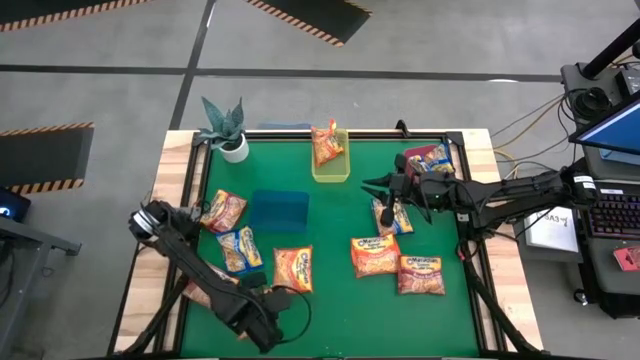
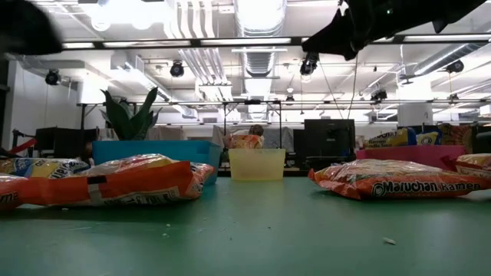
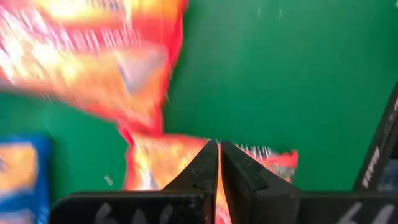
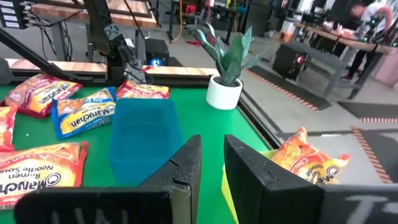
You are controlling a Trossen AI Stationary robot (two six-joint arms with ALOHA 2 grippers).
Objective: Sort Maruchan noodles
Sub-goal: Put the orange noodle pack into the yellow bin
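Orange plastic fills most of the left wrist view, where the left gripper [image 3: 219,163] hangs low with its two dark fingers pressed together, nothing visibly between them. In the overhead view this gripper [image 1: 270,325] sits at the near edge of the green table mat [image 1: 330,210]. The closest packet to it is the orange one right beneath the jaws; the flat orange-yellow ramen packet [image 1: 293,268] lies just ahead of the jaws, away from the table's near edge. Its long axis appears to run roughly along the gripper's line of approach.

To the left of that packet are a blue-edged ramen packet [image 1: 240,249] and another orange packet [image 1: 223,210]. Both lie beside the empty blue plastic bin [image 1: 278,211]. The left arm is plainly nearer to all three.

At the centre rear, the yellow plastic bin [image 1: 331,163] holds one orange packet [image 1: 326,144] standing on end.

On the right, the right gripper [image 1: 385,187] hovers above the mat with its fingers a narrow gap apart and empty (the right wrist view shows the gap clearly). A blue-edged packet [image 1: 392,217] lies right beneath it. One orange packet lies nearer the front, with a reddish one [image 1: 421,275] beside it. The red plastic bin [image 1: 430,160] at the right rear already holds packets.
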